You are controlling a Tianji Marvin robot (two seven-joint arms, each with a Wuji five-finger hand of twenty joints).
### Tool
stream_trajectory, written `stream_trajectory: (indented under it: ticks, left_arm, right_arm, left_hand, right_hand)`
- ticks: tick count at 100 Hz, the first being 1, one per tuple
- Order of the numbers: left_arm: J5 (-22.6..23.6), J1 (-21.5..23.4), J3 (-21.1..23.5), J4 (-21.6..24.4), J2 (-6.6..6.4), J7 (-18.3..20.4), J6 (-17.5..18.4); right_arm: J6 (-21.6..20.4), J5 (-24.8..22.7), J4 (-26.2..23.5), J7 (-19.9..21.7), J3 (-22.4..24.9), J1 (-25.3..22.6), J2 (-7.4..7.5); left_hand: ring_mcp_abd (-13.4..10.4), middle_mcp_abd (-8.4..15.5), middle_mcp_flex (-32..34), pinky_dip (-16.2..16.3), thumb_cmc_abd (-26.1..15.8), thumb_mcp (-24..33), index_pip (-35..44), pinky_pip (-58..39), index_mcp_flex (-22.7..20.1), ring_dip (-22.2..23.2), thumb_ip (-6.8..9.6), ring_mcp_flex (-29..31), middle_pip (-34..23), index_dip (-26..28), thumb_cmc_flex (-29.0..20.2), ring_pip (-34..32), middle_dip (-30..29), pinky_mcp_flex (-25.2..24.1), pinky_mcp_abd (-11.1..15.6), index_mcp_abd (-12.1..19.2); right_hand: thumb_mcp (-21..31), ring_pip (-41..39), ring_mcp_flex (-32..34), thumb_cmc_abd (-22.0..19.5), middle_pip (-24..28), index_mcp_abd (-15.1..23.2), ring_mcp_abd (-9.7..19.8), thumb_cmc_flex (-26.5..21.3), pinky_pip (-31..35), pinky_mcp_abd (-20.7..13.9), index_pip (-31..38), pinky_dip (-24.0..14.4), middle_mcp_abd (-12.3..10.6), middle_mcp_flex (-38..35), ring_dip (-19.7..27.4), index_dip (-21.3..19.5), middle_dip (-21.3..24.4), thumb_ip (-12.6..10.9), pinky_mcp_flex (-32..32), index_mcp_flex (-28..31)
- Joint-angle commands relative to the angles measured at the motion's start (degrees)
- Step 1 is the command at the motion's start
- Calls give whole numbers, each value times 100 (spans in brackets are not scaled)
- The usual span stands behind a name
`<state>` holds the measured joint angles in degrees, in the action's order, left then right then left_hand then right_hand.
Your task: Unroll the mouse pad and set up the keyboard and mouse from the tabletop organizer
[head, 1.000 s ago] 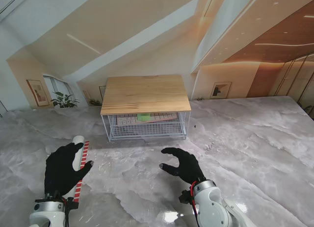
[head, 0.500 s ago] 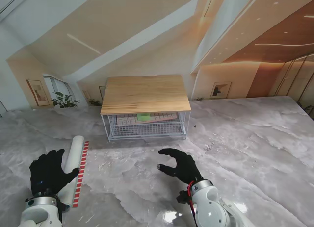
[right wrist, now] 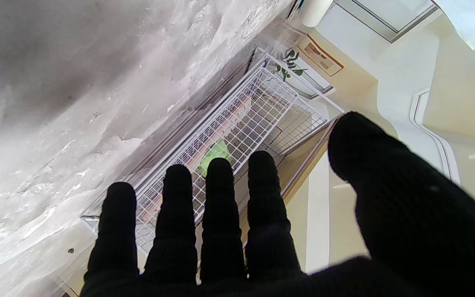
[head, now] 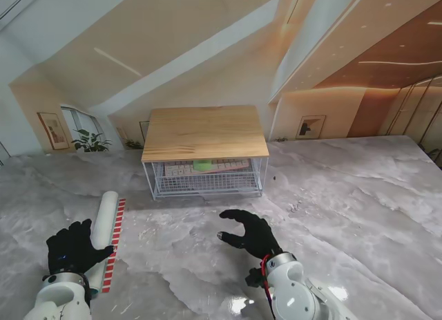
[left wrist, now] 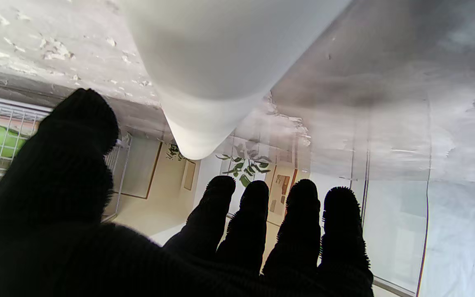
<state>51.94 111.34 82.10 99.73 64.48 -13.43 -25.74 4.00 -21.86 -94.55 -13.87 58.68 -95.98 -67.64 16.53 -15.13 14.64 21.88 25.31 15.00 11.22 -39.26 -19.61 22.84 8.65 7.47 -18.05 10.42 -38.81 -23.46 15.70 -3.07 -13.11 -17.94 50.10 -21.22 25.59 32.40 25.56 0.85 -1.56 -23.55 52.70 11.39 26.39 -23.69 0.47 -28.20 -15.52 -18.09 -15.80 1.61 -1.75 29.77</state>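
Mouse pad (head: 106, 222), rolled, just beside open left hand (head: 72, 248), thumb side.

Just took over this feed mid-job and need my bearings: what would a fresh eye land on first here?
First the two black-gloved hands near me: the left hand open over the near end of the rolled mouse pad with its red-striped edge, the right hand open and empty at centre. Next, farther off, the wood-topped wire organizer, with the keyboard and a green mouse inside its basket.
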Motion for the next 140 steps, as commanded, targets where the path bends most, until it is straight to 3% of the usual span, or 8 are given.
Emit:
stream_trajectory:
  ticks: [1, 50, 90, 104, 117, 125, 131, 140]
  left_arm:
    - [61, -91, -67, -85, -3, 130, -30]
    - [240, -624, -420, -502, -82, 448, -351]
    - [207, -824, -535, -647, -128, 751, -451]
    - [116, -887, -543, -729, -123, 760, -439]
    - [-35, -928, -518, -836, -92, 631, -368]
    - [-108, -932, -491, -909, -63, 456, -261]
    - [-203, -921, -461, -940, -29, 284, -161]
    - [-379, -871, -388, -943, 32, 5, 38]
  right_arm:
    - [10, 2, 3, 79, -24, -22, -20]
    - [26, -5, -37, 102, 45, -80, -8]
    - [27, -21, -83, 116, 125, -140, 3]
    - [26, -29, -92, 119, 140, -154, 6]
    - [22, -37, -98, 115, 154, -168, 8]
    - [23, -33, -100, 107, 160, -174, 6]
    - [19, -38, -96, 94, 161, -175, 4]
    - [15, -34, -91, 79, 162, -179, -1]
  left_hand:
    - [211, -119, -167, 52, 156, -116, -86, -269, 170, 67, -87, -214, -4, -81, -143, -196, -46, -105, -82, -172]
    - [640, -322, -55, 834, 546, 770, 72, -2183, 258, 235, 105, 506, -195, -73, -240, -934, 44, -12, -447, -300]
    - [953, -755, 976, 1362, 1030, 2144, 240, -2952, -271, 532, 278, 1928, -560, 1, -633, -1702, 244, 1610, -843, -448]
    - [937, -841, 1991, 1517, 1070, 2600, 769, -3354, -1264, 735, 204, 2943, -895, 254, -956, -2141, 417, 2703, -1018, -426]
    - [813, -763, 3367, 1311, 1085, 2816, 1526, -3675, -2494, 745, 36, 3965, -1152, 624, -1425, -2427, 532, 3751, -1163, -164]
    - [757, -611, 4105, 838, 1337, 2730, 2074, -3880, -2789, 689, -276, 4406, -838, 596, -1891, -2577, 1012, 4288, -1211, 27]
    - [777, -533, 4644, 485, 1415, 2549, 2632, -3990, -2896, 677, -299, 4693, -482, 431, -2222, -2684, 1285, 4665, -1268, 93]
    - [778, -472, 5089, 302, 1431, 2564, 3010, -4020, -3060, 666, -264, 4980, -309, 433, -2343, -2756, 1358, 5034, -1340, 169]
  right_hand:
    - [-74, 23, -197, -125, -49, 25, 82, 77, -81, -21, -42, -134, -17, 37, 5, -19, 81, -76, 85, 48]
    - [-77, 21, -201, -129, -45, 26, 73, 75, -80, -24, -39, -137, -13, 35, 3, -17, 80, -74, 83, 46]
    - [-79, 18, -203, -131, -48, 23, 75, 62, -76, -26, -41, -139, -12, 46, 2, -15, 81, -77, 85, 43]
    - [-81, 18, -205, -128, -46, 24, 83, 71, -74, -23, -40, -140, -16, 44, 2, -15, 81, -76, 81, 46]
    - [-81, 17, -202, -124, -44, 24, 79, 71, -71, -20, -39, -140, -12, 44, 2, -15, 80, -76, 79, 49]
    - [-80, 19, -206, -130, -41, 27, 76, 69, -71, -22, -39, -140, -19, 41, 2, -15, 79, -76, 80, 48]
    - [-80, 16, -204, -134, -43, 32, 80, 71, -68, -22, -40, -141, -18, 46, 1, -15, 79, -76, 76, 44]
    - [-80, 16, -205, -130, -43, 20, 84, 70, -67, -26, -37, -141, -10, 47, 1, -16, 79, -76, 73, 50]
